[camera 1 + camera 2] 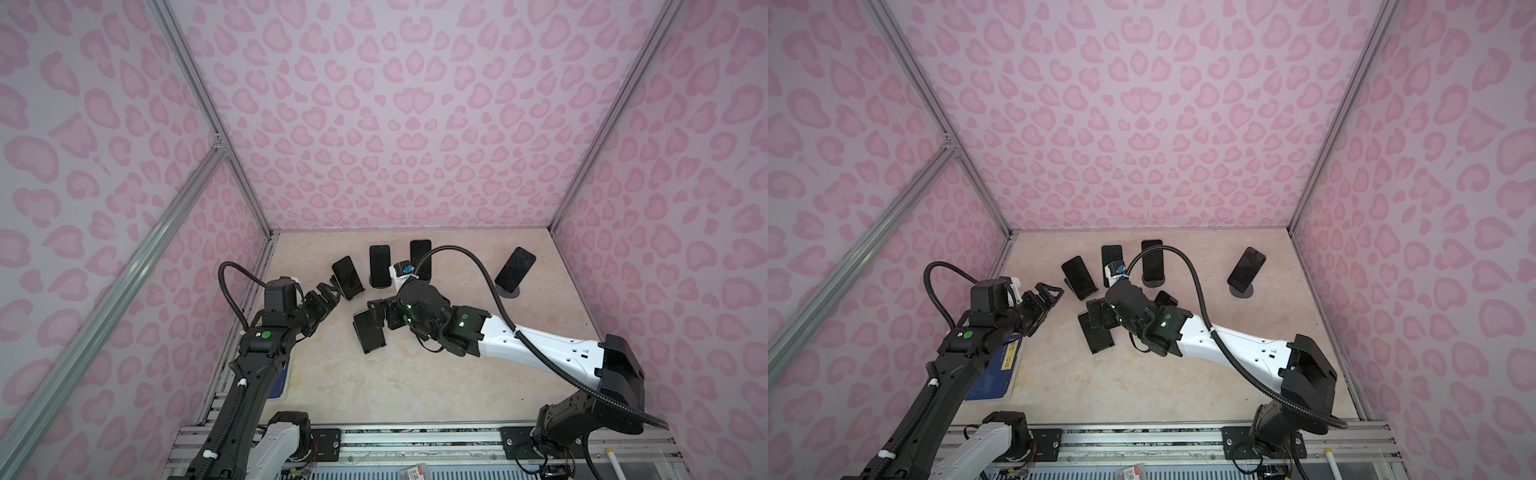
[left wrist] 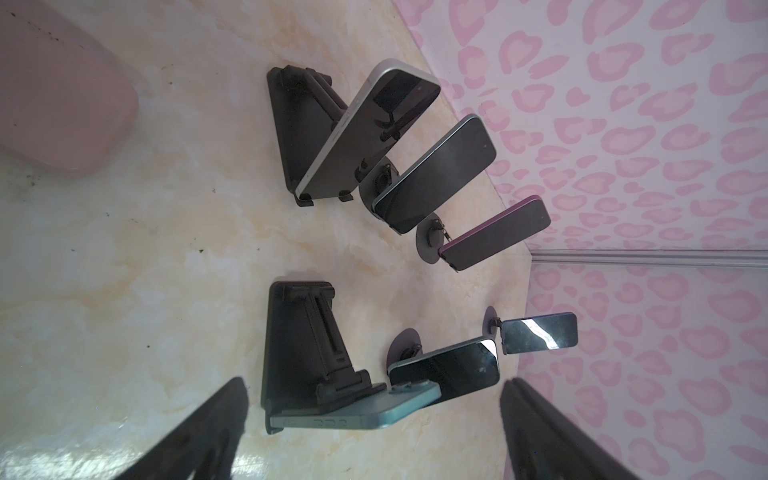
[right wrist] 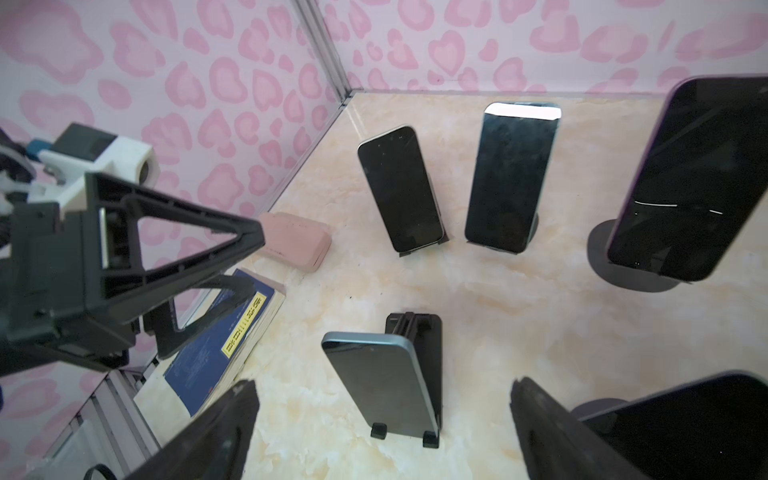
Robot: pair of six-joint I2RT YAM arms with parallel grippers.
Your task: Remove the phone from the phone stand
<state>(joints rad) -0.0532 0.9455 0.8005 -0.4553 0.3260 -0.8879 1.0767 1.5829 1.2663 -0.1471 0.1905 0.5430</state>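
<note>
**A:** Which step is the robot working on?

**B:** It is lining up for the grab. The right gripper (image 3: 381,383) is hovering with its jaws spread wide, one finger on either side of the teal-backed, dark-screened phone (image 2: 353,415). As far as I can tell it is not touching it.

**A:** Where is that phone sitting?

**B:** It is leaning on the black folding plastic stand (image 3: 428,345) near the middle of the marbled beige tabletop (image 1: 415,386). Its bottom edge is resting behind the stand's two small lips, so nothing is off yet.

**A:** And the other arm?

**B:** The left gripper (image 3: 257,262) is hanging off to the left, jaws apart and holding nothing. It is pointing toward a silver-edged phone (image 2: 365,137) on a second stand.

**A:** What is the next move asking for?

**B:** I am judging that the right gripper should be coming down until its fingers are bracketing the phone's long edges. Then it should be closing and lifting up over those lips rather than dragging forward. The stand is looking light, so it may come along, and bracing its base with the left gripper would help. A dark phone on a round base (image 3: 685,415) is standing close by, so the lift needs care.
</note>
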